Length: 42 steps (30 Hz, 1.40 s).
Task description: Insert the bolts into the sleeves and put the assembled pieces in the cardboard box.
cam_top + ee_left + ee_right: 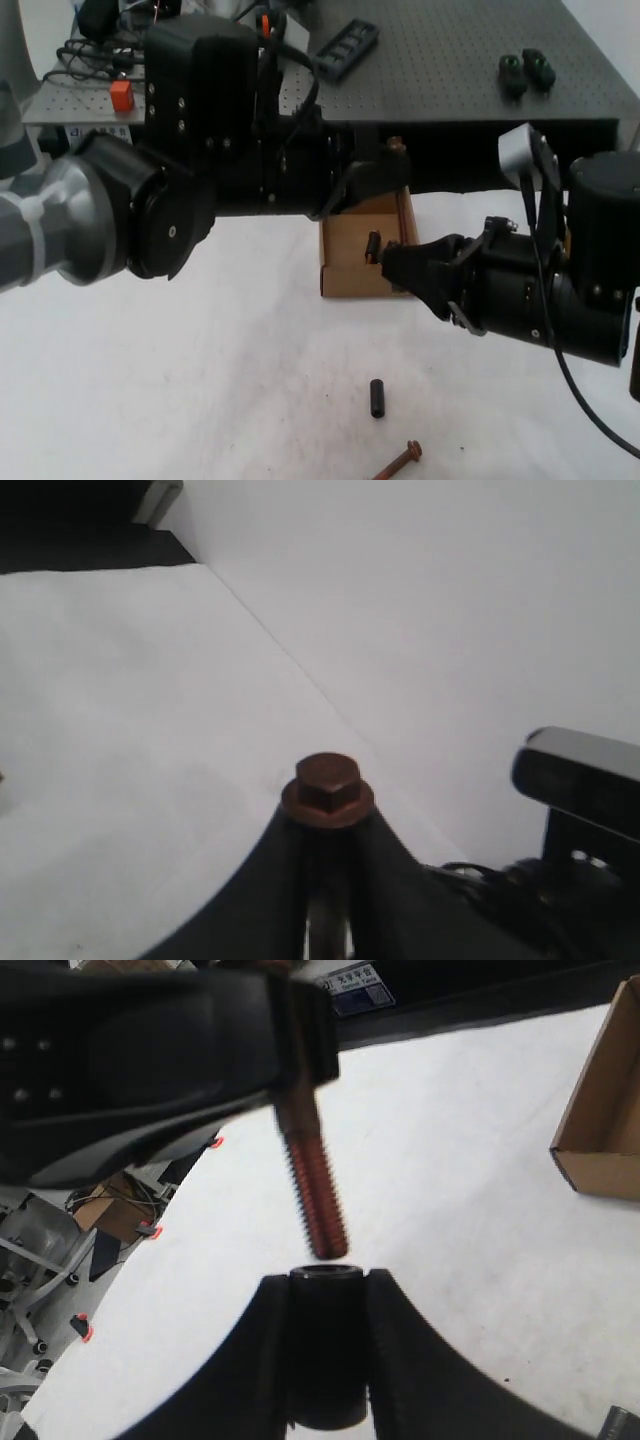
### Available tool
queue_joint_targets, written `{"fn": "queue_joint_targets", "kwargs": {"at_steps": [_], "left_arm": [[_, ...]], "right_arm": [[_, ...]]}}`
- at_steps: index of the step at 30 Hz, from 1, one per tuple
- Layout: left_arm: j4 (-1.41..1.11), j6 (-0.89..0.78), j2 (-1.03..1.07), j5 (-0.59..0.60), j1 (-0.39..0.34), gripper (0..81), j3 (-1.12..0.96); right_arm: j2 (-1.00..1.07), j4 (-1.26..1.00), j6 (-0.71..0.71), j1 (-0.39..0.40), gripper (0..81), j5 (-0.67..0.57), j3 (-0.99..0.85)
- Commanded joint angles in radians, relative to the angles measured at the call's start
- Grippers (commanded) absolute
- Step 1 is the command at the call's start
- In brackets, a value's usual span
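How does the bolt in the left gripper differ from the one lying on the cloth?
The held bolt is clamped in the left gripper, off the cloth; the loose bolt lies flat on it. The held bolt's tip points at the sleeve in the right gripper; the loose bolt lies apart from a loose sleeve. Both are rusty brown.

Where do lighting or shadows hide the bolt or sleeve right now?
High view: the held sleeve shows dark against the cardboard box but merges with the black right end effector. Left wrist view: the bolt head stands out on the bright, evenly lit cloth. Right wrist view: the bolt's threads contrast well; the black sleeve blends into the black fingers.
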Motion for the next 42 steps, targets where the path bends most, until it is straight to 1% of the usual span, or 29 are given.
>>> {"fn": "queue_joint_targets", "kwargs": {"at_steps": [1,4,10,13,18,22,26,34,42], "left_arm": [[-0.014,-0.002,-0.005,-0.037,0.004,0.6,-0.004],[-0.011,0.003,-0.005,-0.037,0.004,0.6,-0.004],[-0.011,0.008,-0.005,-0.015,0.004,0.6,-0.004],[-0.011,0.008,-0.005,0.015,0.004,0.6,-0.004],[-0.005,0.008,-0.005,0.020,0.004,0.6,-0.004],[-0.005,0.009,-0.005,0.050,0.004,0.6,-0.004],[-0.005,0.009,-0.005,0.061,0.004,0.6,-0.004],[-0.005,0.009,-0.005,0.068,0.004,0.6,-0.004],[-0.004,0.018,-0.005,0.196,0.004,0.6,-0.004]], "right_arm": [[-0.015,0.029,-0.024,-0.004,0.2,-0.022,-0.012],[-0.015,0.048,-0.037,-0.004,0.2,-0.040,-0.012],[-0.015,-0.013,-0.037,-0.004,0.2,-0.040,-0.012],[-0.015,-0.025,-0.047,-0.004,0.2,-0.026,-0.012],[-0.015,-0.030,-0.082,-0.004,0.2,0.018,-0.012],[-0.015,-0.031,-0.105,-0.004,0.2,0.022,-0.012],[-0.015,-0.035,-0.116,-0.008,0.2,0.057,-0.012],[-0.015,-0.108,-0.116,-0.007,0.2,0.060,-0.012],[-0.015,-0.141,-0.135,-0.007,0.2,0.084,-0.012]]}}
